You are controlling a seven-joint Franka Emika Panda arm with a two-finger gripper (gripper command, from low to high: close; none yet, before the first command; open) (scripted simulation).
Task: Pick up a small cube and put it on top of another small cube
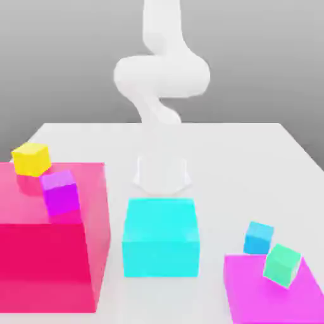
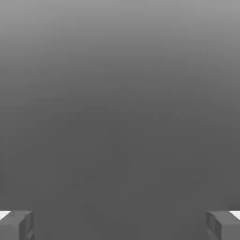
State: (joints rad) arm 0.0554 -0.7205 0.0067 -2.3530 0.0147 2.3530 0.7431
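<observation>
Gripper (image 2: 120, 225): fingers (image 2: 16, 226) stood wide apart at the hand view's two corners, nothing between them, only grey blur ahead.
Arm (image 1: 161, 76): white, rose at the far middle of the table (image 1: 253, 158); its hand was out of the exterior view.
Blue cube (image 1: 259, 238): sat near, on the exterior view's right, at the far edge of the flat magenta slab (image 1: 266, 297), just beside the green cube (image 1: 282, 265).
Yellow cube (image 1: 31, 159): sat on the tall pink block (image 1: 50, 240), far left corner of its top, well apart from the blue one.
Risk at the pick: the green cube stood so close that a wide-open finger could nudge it or pinch both.
Risk at the place: the purple cube (image 1: 61, 192) leaned tilted just beside the yellow one; a low approach might knock it.
In the way: the big cyan cube (image 1: 161, 237) stood between the two sites; the carry likely needed height.
</observation>
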